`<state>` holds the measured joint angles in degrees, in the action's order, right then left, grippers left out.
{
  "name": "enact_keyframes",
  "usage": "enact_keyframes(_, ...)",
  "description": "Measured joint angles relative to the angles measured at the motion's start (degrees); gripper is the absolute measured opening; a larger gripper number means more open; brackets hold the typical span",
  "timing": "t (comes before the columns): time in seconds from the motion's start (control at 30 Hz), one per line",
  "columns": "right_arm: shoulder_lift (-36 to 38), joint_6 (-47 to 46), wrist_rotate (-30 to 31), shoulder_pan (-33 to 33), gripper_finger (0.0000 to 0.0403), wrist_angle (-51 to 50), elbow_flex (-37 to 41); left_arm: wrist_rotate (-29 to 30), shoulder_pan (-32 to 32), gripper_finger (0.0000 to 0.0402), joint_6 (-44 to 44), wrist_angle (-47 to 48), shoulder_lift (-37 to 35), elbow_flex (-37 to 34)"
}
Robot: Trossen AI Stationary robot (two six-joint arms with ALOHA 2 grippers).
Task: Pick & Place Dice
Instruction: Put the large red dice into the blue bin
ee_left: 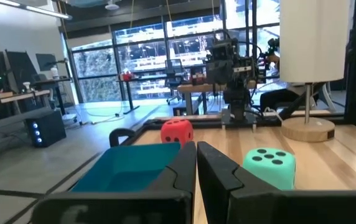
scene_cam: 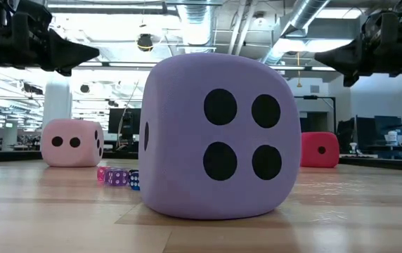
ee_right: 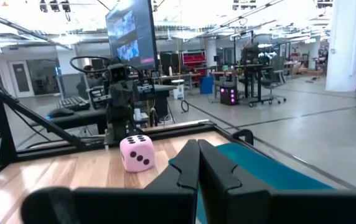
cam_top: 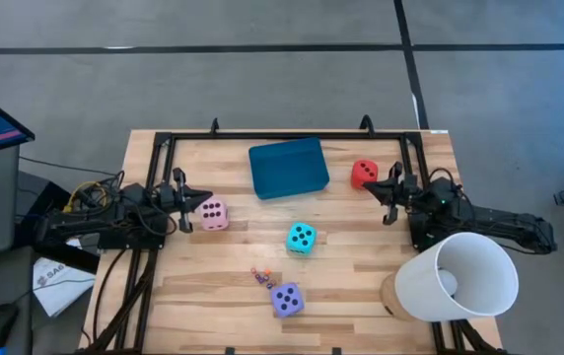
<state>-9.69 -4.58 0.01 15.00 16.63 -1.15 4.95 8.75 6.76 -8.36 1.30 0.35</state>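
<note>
Pink die (cam_top: 212, 212) just beside left tool (cam_top: 189, 204)

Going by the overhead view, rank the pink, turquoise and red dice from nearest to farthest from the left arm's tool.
1. Pink die: right beside the left tool, at its tip.
2. Turquoise die: mid-table, past the pink one.
3. Red die: far side, close to the right arm's tool.

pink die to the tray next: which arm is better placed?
Left. The left gripper sits shut right beside the pink die, with the teal tray just beyond. The right gripper waits across the table by the red die.
</note>
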Motion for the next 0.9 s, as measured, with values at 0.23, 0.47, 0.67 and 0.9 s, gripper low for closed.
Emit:
enact_keyframes(0.23, 0.00, 0.00, 0.00, 0.02, 0.0000, -1.38, 0.00, -0.02, 0.00, 0.0006, 0.00, -1.18, 0.00, 0.01)
enact_keyframes(0.47, 0.00, 0.02, 0.00, 0.12, 0.0000, -1.36, 0.00, -0.07, 0.00, 0.0006, 0.00, -1.16, 0.00, 0.00)
enact_keyframes(0.67, 0.00, 0.48, 0.00, 0.13, 0.0000, -1.36, 0.00, -0.11, 0.00, 0.0006, 0.00, -1.16, 0.00, 0.00)
enact_keyframes(0.9, 0.00, 4.06, 0.97, 0.15, 0.0000, -1.34, 0.00, -0.26, 0.00, 0.0006, 0.04, -1.13, 0.00, 0.01)
